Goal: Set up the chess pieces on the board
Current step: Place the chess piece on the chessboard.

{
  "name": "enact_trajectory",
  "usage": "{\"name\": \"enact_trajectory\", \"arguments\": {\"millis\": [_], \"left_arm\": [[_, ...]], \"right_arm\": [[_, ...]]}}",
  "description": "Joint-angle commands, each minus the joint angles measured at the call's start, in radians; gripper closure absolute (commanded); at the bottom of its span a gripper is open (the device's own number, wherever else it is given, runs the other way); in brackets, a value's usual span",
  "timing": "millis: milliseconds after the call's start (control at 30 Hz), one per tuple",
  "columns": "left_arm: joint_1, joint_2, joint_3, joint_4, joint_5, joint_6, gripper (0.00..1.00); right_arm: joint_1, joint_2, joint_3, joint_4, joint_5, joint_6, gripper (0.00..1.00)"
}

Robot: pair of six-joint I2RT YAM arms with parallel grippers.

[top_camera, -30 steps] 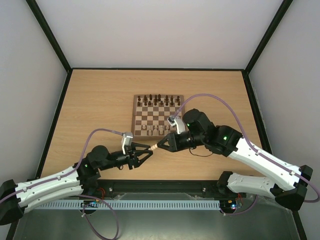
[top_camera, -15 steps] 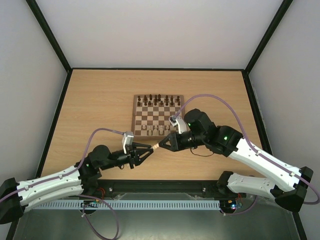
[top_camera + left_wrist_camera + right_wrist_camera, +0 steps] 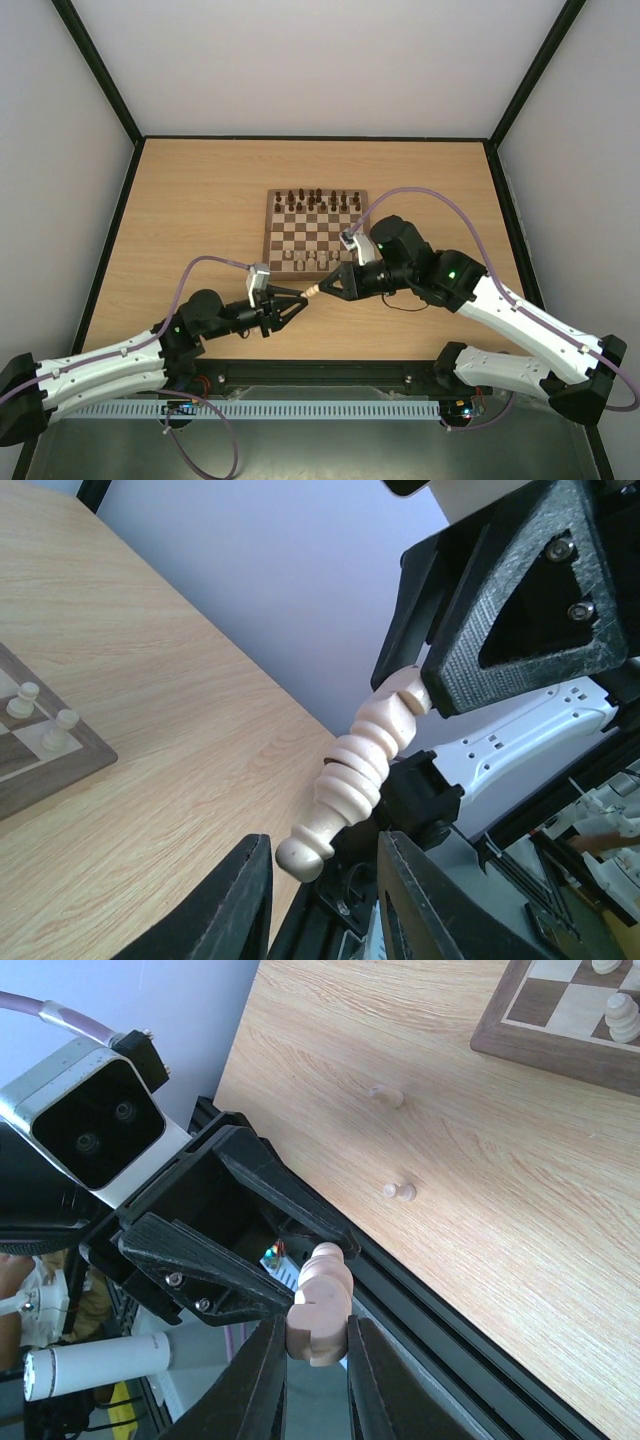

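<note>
Your right hand (image 3: pixel 317 1360) is pinching one end of a tall pale chess piece (image 3: pixel 365 770), its fingers pressed tight on it, and it is holding the piece in the air just below the board (image 3: pixel 269 235), a little left of centre in the overhead view. Your left hand (image 3: pixel 320 880) is reaching in from the lower left, and its fingers are sitting on either side of the piece's free, rounded end. That tip is lying close to one finger, while a gap is showing on the other side, so this hand is partly spread and is not gripping. Compared with a second ago, the left fingers are standing clearly narrower. They were splayed in a wide V, and now they are drawn in around the tip. The meeting point of the two hands is staying where it was, and the right hand's grip is looking the same. On the board, the dark pieces (image 3: pixel 318 200) are filling the far rows and a few pale pieces (image 3: pixel 300 258) are standing on the near rows, all unchanged. In the right wrist view, two small pale pawns (image 3: pixel 400 1192) are resting on the bare desk (image 3: pixel 180 200) outside the board's border, well apart from each other.
</note>
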Motion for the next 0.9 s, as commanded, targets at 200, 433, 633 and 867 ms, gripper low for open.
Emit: {"name": "enact_trajectory", "arguments": {"millis": [200, 433, 633, 867], "left_arm": [[-0.007, 0.029, -0.005, 0.065, -0.001, 0.011, 0.74], [-0.007, 0.004, -0.005, 0.056, -0.018, 0.010, 0.76], [-0.007, 0.002, 0.005, 0.041, -0.020, 0.010, 0.91], [-0.007, -0.027, 0.014, -0.010, -0.032, 0.011, 0.92]], "right_arm": [[-0.011, -0.006, -0.030, 0.015, -0.036, -0.017, 0.84], [-0.013, 0.002, -0.048, 0.028, -0.047, -0.017, 0.84], [-0.019, 0.006, -0.047, 0.025, -0.039, -0.019, 0.84], [-0.026, 0.004, -0.046, 0.011, -0.032, -0.025, 0.84]]}}
